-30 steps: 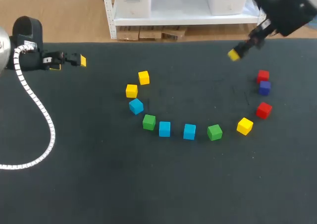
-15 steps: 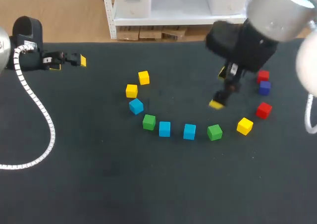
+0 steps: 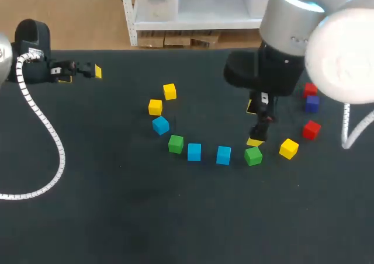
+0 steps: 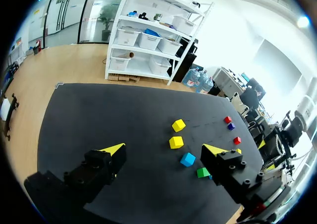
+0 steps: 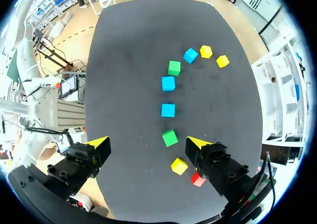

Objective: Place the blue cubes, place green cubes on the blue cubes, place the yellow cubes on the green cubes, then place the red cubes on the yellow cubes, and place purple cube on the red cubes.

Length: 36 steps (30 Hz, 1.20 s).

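Eleven cubes lie in an arc on the black table (image 3: 117, 217). From left to right they are yellow (image 3: 169, 91), yellow (image 3: 155, 107), blue (image 3: 160, 124), green (image 3: 176, 143), blue (image 3: 194, 152), blue (image 3: 223, 155), green (image 3: 253, 156), yellow (image 3: 288, 148), red (image 3: 311, 129), purple (image 3: 312, 103) and red (image 3: 310, 89). My right gripper (image 3: 256, 125) hangs open just behind the right green cube (image 5: 170, 138), which shows between its fingers (image 5: 148, 142). My left gripper (image 3: 82, 73) stays open at the table's far left; its wrist view (image 4: 163, 149) shows the cubes far ahead.
A white ribbed cable (image 3: 41, 135) from the left arm loops over the table's left side. Several cubes are close together, such as the purple one and the rear red one.
My right arm has swung in from the back right corner toward the middle and come down over the right green cube. The left arm and all cubes have stayed put.
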Available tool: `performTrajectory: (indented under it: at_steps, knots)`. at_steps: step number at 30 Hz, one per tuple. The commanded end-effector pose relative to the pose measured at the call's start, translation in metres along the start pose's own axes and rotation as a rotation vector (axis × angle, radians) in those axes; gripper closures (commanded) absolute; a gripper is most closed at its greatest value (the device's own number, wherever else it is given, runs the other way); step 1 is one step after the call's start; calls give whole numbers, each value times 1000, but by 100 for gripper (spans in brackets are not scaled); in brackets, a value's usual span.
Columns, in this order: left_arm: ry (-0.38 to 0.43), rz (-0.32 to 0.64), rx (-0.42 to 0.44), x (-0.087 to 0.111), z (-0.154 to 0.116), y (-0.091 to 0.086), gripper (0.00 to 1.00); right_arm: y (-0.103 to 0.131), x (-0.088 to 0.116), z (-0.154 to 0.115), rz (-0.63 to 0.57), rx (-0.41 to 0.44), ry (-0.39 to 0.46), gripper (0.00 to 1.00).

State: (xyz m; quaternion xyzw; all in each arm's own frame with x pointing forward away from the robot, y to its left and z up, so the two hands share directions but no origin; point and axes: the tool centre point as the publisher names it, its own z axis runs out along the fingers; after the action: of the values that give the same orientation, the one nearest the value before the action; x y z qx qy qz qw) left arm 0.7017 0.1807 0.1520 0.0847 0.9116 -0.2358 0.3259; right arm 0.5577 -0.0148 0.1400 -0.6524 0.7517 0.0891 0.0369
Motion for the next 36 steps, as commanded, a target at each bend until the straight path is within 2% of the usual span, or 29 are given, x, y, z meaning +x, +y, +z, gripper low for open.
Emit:
performTrajectory:
  at_steps: [1, 4, 8, 11, 27, 36]
  knots:
    - [-7, 3, 10, 2, 0, 2, 0, -9, -8, 11, -7, -24, 7, 0]
    - [-7, 3, 10, 2, 0, 2, 0, -9, -15, 19, -44, -21, 39, 0]
    - [-7, 3, 10, 2, 0, 2, 0, -7, -14, 26, -51, -43, 56, 0]
    - [-7, 3, 10, 2, 0, 2, 0, -11, -15, 18, -23, -60, 20, 0]
    - [-7, 3, 10, 2, 0, 2, 0, -11, -15, 18, -23, -60, 20, 0]
    - [-7, 3, 10, 2, 0, 2, 0, -15, -30, 38, -38, -104, 57, 0]
